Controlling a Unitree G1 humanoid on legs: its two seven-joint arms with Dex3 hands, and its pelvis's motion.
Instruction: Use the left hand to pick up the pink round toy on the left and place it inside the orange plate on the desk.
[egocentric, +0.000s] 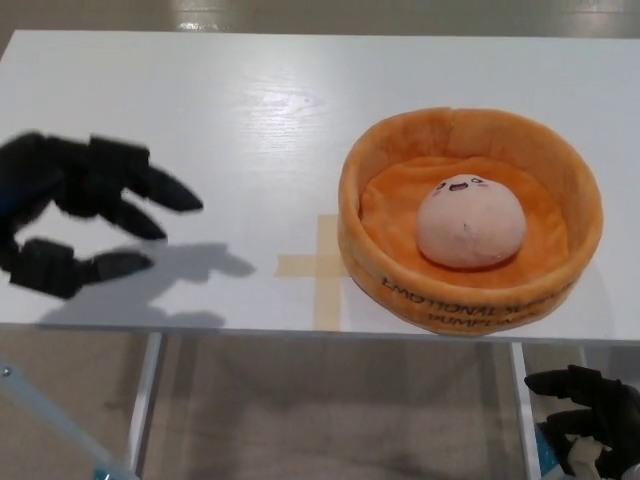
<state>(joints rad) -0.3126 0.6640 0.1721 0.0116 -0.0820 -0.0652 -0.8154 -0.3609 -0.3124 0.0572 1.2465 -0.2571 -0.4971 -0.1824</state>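
Pink round toy sits inside the orange plate; the left hand, fingers apart and empty, should retreat clear of the table.

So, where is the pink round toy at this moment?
In the head view, the pink round toy lies inside the orange plate on the right side of the white desk, far from the open left hand.
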